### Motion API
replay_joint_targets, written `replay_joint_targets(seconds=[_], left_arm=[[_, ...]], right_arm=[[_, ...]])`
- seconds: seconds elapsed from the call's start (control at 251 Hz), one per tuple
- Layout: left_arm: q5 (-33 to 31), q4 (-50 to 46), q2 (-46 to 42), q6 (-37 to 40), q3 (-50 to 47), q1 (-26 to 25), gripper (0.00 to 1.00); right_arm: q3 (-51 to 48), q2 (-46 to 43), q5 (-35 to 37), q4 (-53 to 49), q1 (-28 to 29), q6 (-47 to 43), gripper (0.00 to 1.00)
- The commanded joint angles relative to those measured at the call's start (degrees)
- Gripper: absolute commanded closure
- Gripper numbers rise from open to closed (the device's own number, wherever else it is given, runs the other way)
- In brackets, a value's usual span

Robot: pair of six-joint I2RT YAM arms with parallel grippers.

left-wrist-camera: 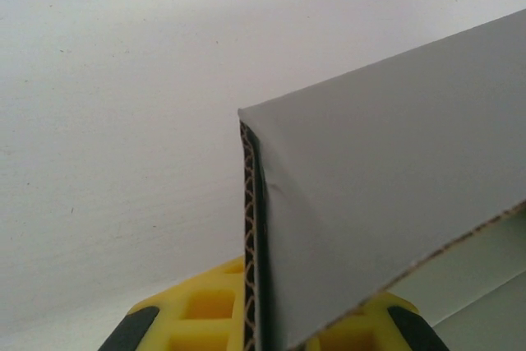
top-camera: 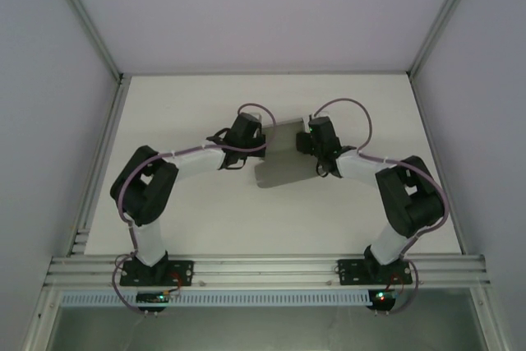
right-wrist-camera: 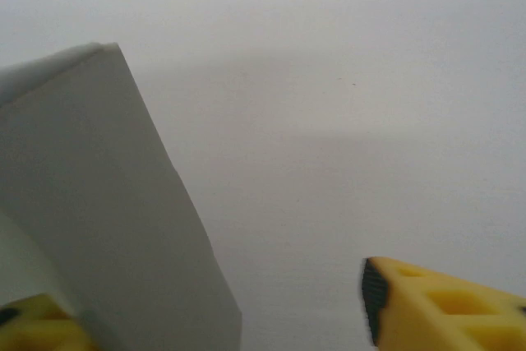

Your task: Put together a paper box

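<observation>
Paper box (top-camera: 278,160) half-folded, centre of table (top-camera: 205,228), one side raised
Left gripper (left-wrist-camera: 263,328) clamped on a folded-up double wall edge; right gripper (right-wrist-camera: 205,310) jaws wide, card flap beside one finger, nothing gripped. Looks like the side-wall folding step. Next: right needs a grip on the opposite flap, left as anchor

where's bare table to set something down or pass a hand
Bare table along the back wall, and a near strip between the paper box and the front rail. Crowded mid-table, where left gripper and right gripper flank the box.
</observation>
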Motion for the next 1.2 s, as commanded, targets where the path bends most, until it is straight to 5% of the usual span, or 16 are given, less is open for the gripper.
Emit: replay_joint_targets(seconds=[0.0, 0.303, 0.371, 0.423, 0.487, 0.67, 0.778, 0.83, 0.89, 0.962, 1.193], left_arm=[[-1.2, -4.0, -0.8, 1.4, 0.1, 0.7, 1.00], [-0.9, -4.1, -0.5, 1.2, 0.7, 0.6, 1.00], [-1.1, -4.4, -0.5, 1.7, 1.0, 0.7, 1.00], [-0.9, -4.6, -0.5, 2.5, 1.2, 0.9, 1.00], [0.6, -5.9, -0.5, 5.1, 2.4, 1.6, 1.00], [16.3, -19.6, -1.6, 27.9, 10.9, 6.6, 1.00], [26.7, -43.3, -1.2, 56.2, 20.3, 6.5, 1.00], [22.9, -48.8, -1.3, 67.2, 22.9, 4.8, 1.00], [15.0, -51.6, -0.6, 72.3, 26.0, 2.8, 1.00], [13.7, -61.2, 3.0, 78.5, 32.9, 1.1, 1.00], [1.0, -76.1, 16.3, 81.7, 49.6, -5.6, 1.00]], right_arm=[[-1.2, -3.4, -7.1, 3.4, -1.6, 1.8, 0.25], [-1.6, -6.4, -7.3, 0.1, -1.8, -0.5, 0.20], [-2.5, -7.9, -8.3, 1.3, -1.8, -1.3, 0.15], [-3.5, -9.9, -9.7, 2.3, -1.6, -1.2, 0.02], [-4.5, -13.5, -11.9, 2.1, -1.7, -0.5, 0.02], [-3.5, -26.9, -8.8, -10.1, -2.8, 2.3, 0.02], [-0.1, -32.9, -2.3, -25.3, -5.3, 5.4, 0.02], [1.8, -35.2, -2.0, -32.3, -7.3, 6.1, 0.02], [2.0, -37.4, -2.0, -36.0, -8.4, 6.1, 0.02], [1.7, -39.5, -2.8, -39.5, -9.7, 6.7, 0.01], [0.3, -41.7, -6.3, -44.4, -13.8, 8.1, 0.02]])
